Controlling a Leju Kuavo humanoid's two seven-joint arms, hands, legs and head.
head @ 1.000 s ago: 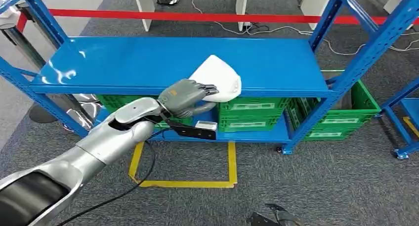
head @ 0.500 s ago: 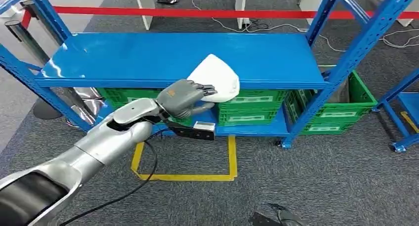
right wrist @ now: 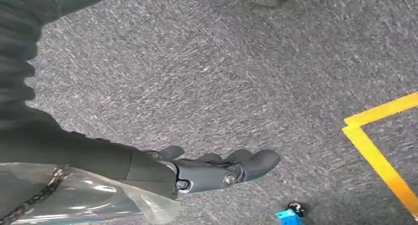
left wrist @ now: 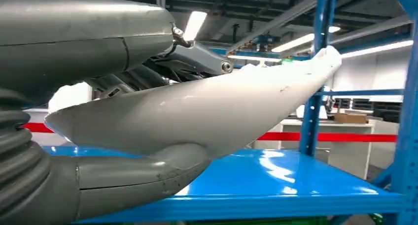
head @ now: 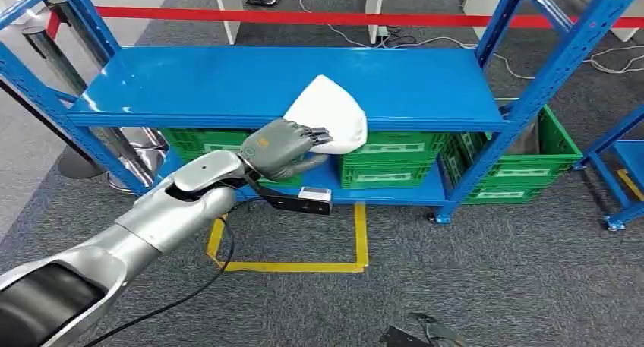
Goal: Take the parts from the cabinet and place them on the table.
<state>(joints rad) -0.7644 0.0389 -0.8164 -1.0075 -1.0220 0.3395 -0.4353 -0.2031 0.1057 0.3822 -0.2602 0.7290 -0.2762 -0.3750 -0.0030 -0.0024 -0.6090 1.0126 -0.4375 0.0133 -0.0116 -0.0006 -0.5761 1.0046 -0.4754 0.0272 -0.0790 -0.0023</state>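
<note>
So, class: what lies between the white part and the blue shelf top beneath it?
The left hand's thumb, under the white part, above the blue shelf; left wrist view.

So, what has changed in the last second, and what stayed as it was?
Little has changed. The whole head view shifted slightly, so the camera moved, not the things. The left hand still grips the white curved plastic part over the front edge of the blue metal shelf. The right hand still hangs open above the grey carpet.
</note>
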